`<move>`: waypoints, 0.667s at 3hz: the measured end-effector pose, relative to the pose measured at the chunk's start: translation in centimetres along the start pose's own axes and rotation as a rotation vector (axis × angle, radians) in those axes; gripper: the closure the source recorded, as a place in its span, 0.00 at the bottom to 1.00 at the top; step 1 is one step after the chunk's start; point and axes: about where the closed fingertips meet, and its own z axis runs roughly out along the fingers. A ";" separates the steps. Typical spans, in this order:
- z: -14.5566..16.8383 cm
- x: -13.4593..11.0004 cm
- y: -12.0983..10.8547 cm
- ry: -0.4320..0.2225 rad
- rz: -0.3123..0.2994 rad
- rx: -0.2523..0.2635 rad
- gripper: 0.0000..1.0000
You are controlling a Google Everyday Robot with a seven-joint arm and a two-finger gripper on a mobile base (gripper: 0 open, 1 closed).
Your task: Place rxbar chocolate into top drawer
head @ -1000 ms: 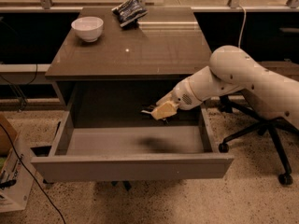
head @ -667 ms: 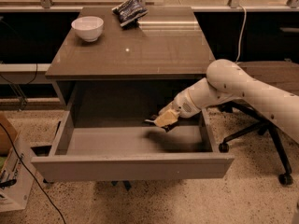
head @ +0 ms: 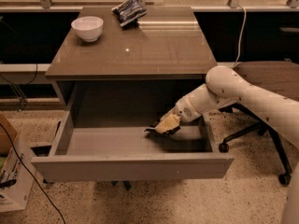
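Camera view: gripper point(head: 164, 125), opening to let go of rxbar chocolate point(head: 150, 130), low inside open top drawer point(head: 131, 167); placing step, release under way.

Bar point(head: 150, 130): small, flat and dark. Being let go by the gripper point(head: 164, 126), with one dark end poking out to the left. Low inside the drawer point(head: 131, 168), toward the right side. Just above the floor or touching it, hard to tell which. Tipped a little, not lying flat. Drawer: wide, shallow, grey-brown, with a plain flat front. Pulled far out. Pale grey inside.
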 end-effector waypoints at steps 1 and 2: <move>0.2 0.0 0.1 0.001 -0.001 -0.004 0.04; 0.3 0.0 0.1 0.002 -0.001 -0.006 0.00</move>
